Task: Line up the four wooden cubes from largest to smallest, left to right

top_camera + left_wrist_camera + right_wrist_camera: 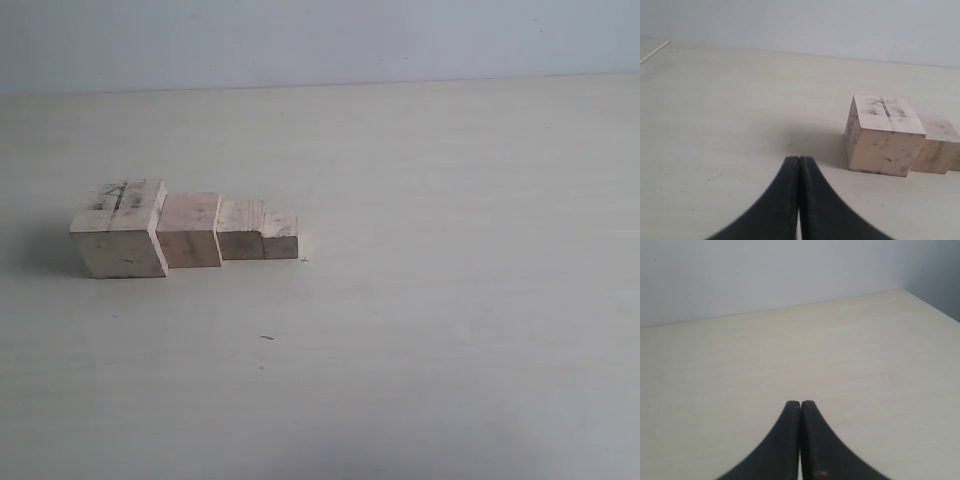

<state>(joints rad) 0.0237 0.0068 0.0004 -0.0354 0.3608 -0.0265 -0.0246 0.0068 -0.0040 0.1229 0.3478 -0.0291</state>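
Four pale wooden cubes stand touching in a row on the table. From the left come the largest cube point(120, 228) with dark scribbles on top, the second cube point(189, 229), the third cube point(241, 229) and the smallest cube point(281, 235). The left wrist view shows the largest cube point(883, 134) and part of the second cube point(938, 144) behind it. My left gripper point(799, 160) is shut and empty, short of the largest cube. Over bare table, my right gripper point(800, 403) is shut with nothing in it. Neither gripper appears in the exterior view.
The pale table point(420, 300) runs back to a light wall point(320, 40). A few small dark specks point(266, 338) lie in front of the cubes. The table's far corner edge point(932, 302) shows in the right wrist view.
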